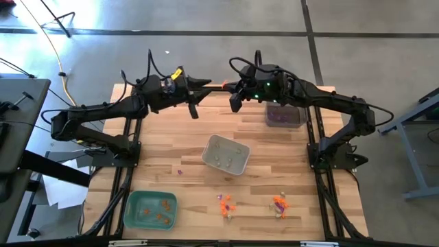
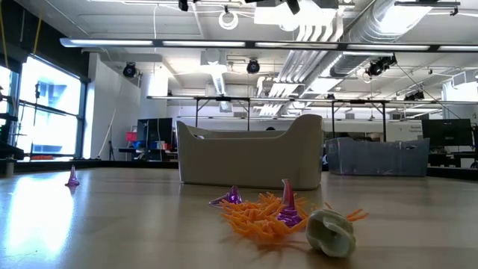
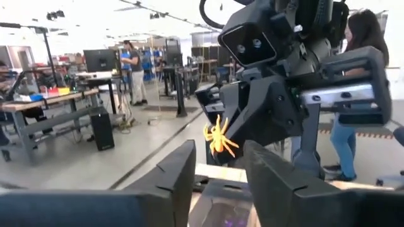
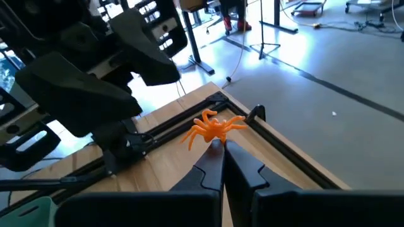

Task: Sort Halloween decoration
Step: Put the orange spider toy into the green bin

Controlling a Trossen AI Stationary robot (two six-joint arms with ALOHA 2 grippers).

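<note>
Mid-air above the worktop's (image 1: 171, 154) far edge, the right gripper's (image 4: 222, 146) jaws are clenched on an orange spider (image 4: 213, 127), while the left gripper (image 3: 218, 167) stands facing it with jaws released, evidently a hand-over between arms for sorting.

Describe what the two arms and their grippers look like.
Both arms are dark, jointed links with black cables looping above the wrists. The left gripper has blocky, wedge-shaped dark fingers. The right gripper has blocky, tapered dark fingers; small green lights glow on its wrist.
</note>
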